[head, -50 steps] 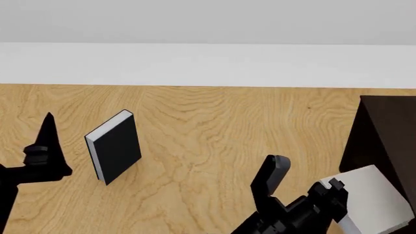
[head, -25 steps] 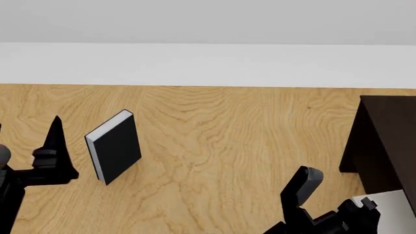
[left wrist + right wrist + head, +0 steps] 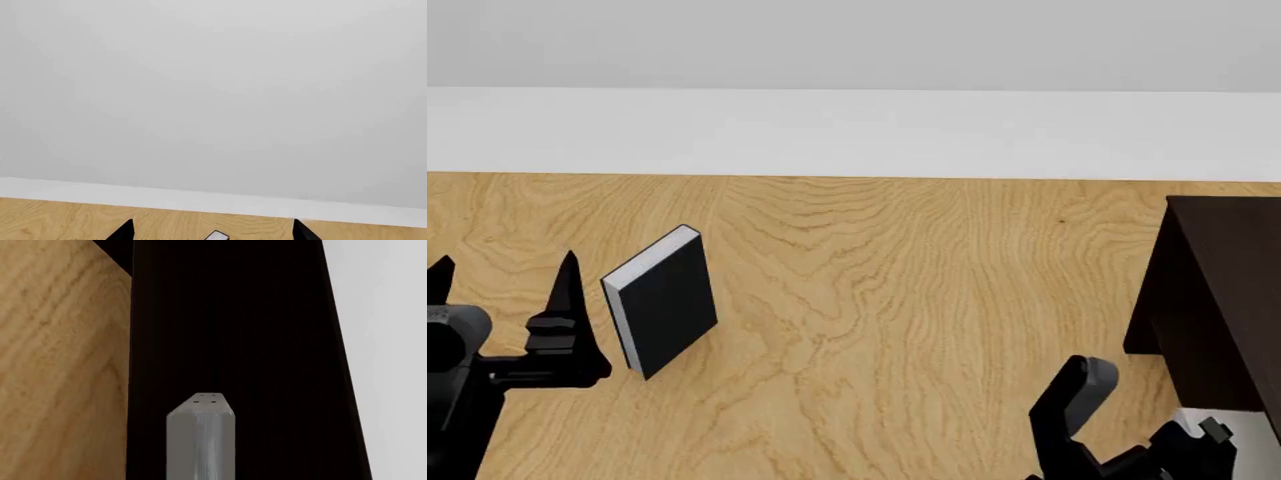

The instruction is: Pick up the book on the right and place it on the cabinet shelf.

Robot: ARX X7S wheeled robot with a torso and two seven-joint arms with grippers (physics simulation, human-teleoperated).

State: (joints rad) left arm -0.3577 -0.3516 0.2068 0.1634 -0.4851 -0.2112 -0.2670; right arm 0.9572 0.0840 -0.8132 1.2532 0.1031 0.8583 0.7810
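Wood-grain tabletop (image 3: 868, 300): right pincer (image 3: 1174, 455) holds the book (image 3: 1228, 440) beside the cabinet shelf (image 3: 1214, 290), placement pending; left pincer (image 3: 501, 300) gapes empty near black book (image 3: 665, 300).

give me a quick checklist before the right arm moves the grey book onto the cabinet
1. Right gripper holding the book: ok, it shows upright in the right wrist view.
2. Cabinet ahead of the right arm: ok, its dark body fills the right wrist view.
3. Shelf opening visible: cannot tell, just dark surface.
4. Black book away from the path: ok, upright on the table at the far side.
5. Left gripper out of the way: ok, open beside the black book.
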